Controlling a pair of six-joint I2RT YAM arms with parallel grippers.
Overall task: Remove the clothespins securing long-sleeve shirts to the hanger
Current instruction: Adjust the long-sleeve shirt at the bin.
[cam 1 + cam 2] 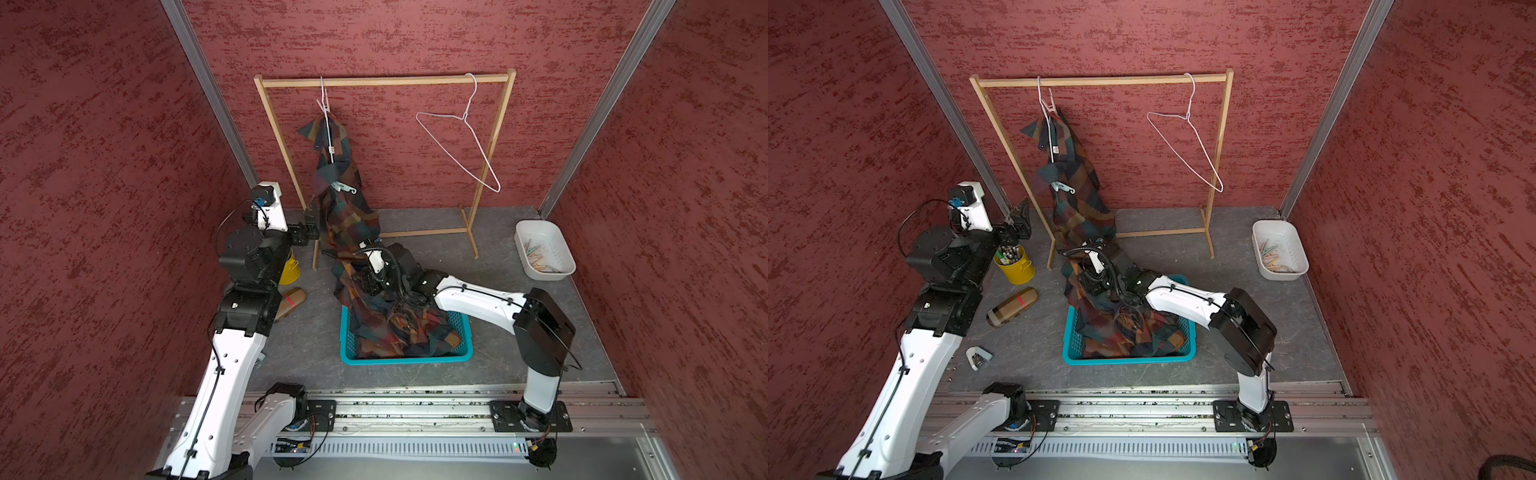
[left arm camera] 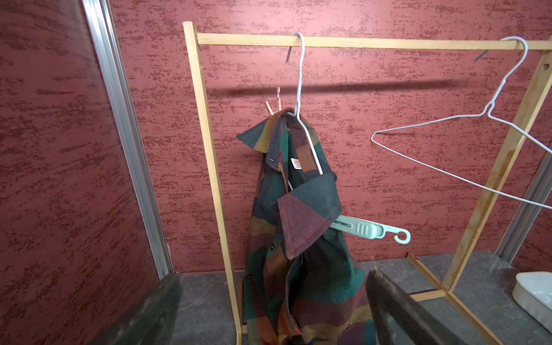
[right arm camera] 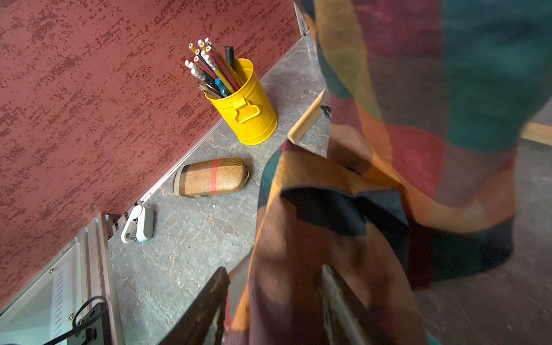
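A plaid long-sleeve shirt (image 1: 337, 174) (image 2: 298, 254) hangs from a white wire hanger (image 2: 300, 74) on the wooden rack (image 1: 386, 81) and trails down toward the basket. A pale pink clothespin (image 1: 326, 106) (image 2: 273, 107) sits at the hanger's neck. A mint clothespin (image 1: 344, 188) (image 2: 367, 230) with a hooked end grips the collar. A second plaid shirt (image 1: 407, 328) lies in the blue basket (image 1: 407, 358). My left gripper (image 1: 311, 230) (image 2: 274, 273) is open by the rack's left post, facing the shirt. My right gripper (image 1: 369, 286) (image 3: 274, 268) is open, with shirt fabric loose between its fingers.
An empty wire hanger (image 1: 465, 141) hangs at the rack's right end. A white tub (image 1: 534, 222) holding several clothespins stands at the right wall. Left of the rack are a yellow pencil cup (image 1: 1017, 266), a plaid glasses case (image 1: 1013, 305) and a small white device (image 1: 978, 356).
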